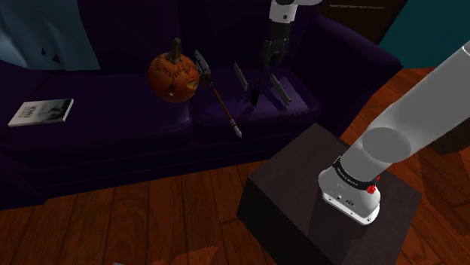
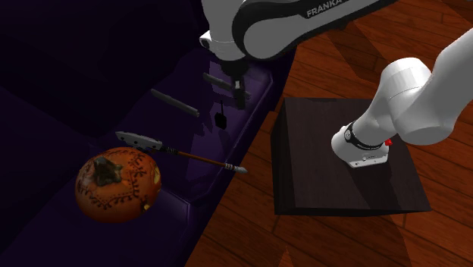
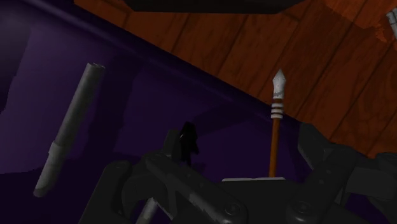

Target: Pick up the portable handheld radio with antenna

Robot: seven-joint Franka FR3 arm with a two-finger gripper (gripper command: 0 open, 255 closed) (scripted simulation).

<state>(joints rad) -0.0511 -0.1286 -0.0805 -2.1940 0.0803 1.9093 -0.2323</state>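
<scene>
— Where did the radio sit, and why was my tool parked there?

— Reading the shoulder view from the left: a book point(image 1: 41, 111) lay far off on the sofa point(image 1: 113, 143), then a carved pumpkin point(image 1: 175, 75), then a long-shafted axe point(image 1: 221, 102) slanting down the seat cushion. The small black radio point(image 1: 254, 95) came next, apparently upright on the cushion with its thin antenna pointing up. Your tool point(image 1: 270, 64) hung at about one o'clock from it, fingers spread wide and touching nothing. I judged that to be a hover before the descent, because the wrist view showed the radio lying ahead between the open fingers.

— What stood in my way?

— Two grey bars. One point(image 1: 240, 76) lay near the radio at its ten o'clock, the other point(image 1: 280, 89) at its three o'clock, so the radio sat between them. The axe shaft ran at nine o'clock, a little further out. None of them touched the radio, though a wide opening could have clipped the nearer bar. The dark stand point(image 1: 301, 181) at five o'clock was well apart. You would probably have needed to close on the body, not the antenna.
</scene>
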